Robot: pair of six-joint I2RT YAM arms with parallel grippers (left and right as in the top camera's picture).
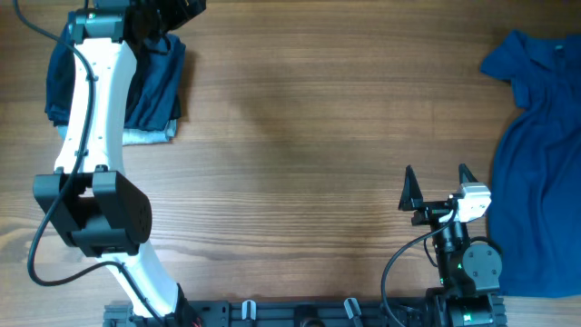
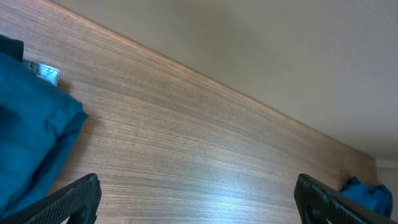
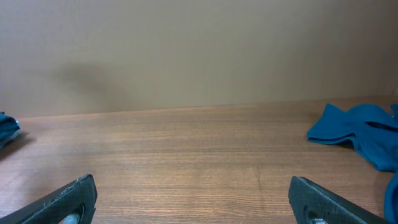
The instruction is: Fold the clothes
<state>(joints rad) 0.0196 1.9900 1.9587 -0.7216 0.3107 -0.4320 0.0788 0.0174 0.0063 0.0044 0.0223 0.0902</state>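
Wood-grain table (image 1: pixel 300 136) spreads under both arms. We see the left gripper (image 2: pixel 199 200) with its jaws spread wide and nothing between them, and a folded navy pile (image 2: pixel 31 143) just to its left. Our right gripper (image 1: pixel 437 184) also stands fully open and empty, with a bright blue shirt (image 1: pixel 540 182) lying near its right side. Where the black shirt lies we cannot tell.

Black polo shirt out of view.
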